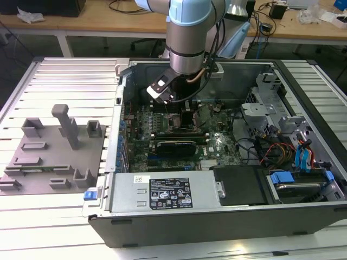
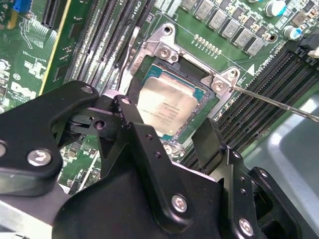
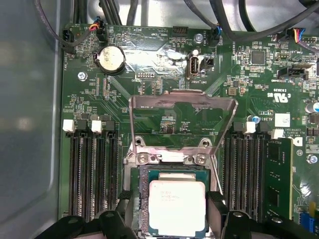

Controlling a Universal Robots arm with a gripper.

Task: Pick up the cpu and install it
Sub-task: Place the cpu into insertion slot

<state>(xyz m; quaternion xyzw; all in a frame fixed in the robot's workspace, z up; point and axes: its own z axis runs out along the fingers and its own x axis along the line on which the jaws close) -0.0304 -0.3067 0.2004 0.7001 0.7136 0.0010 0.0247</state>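
Well off to the exterior view's left of the socket (image 3: 144, 199), outside the computer case (image 1: 179, 230), the grey fixture blocks (image 1: 54, 143) stand on the ribbed desk (image 1: 65, 81). Inside the case my arm (image 1: 187, 38) reaches down to the motherboard (image 1: 162, 135), directly over the socket.

In both wrist views the cpu (image 3: 177, 206) lies flat in the socket, silvery lid up, seated inside the frame — so I judge the picking up and the placing done. My jaws are apart, gripping nothing, with one finger on each side of the cpu and a sliver of socket showing between finger and chip.

What is left, as I read it, is the locking. The metal load plate (image 3: 182, 101) stands swung up off the socket, and a thin lever rod (image 2: 279, 104) juts free beside the socket, not yet hooked down.

The cpu is so nearly square that I cannot name a long axis. Its edges run square to the socket frame and parallel to the memory slots (image 3: 92, 174) flanking the socket.

To the exterior view's right of the socket sits the drive cage (image 1: 260, 105).
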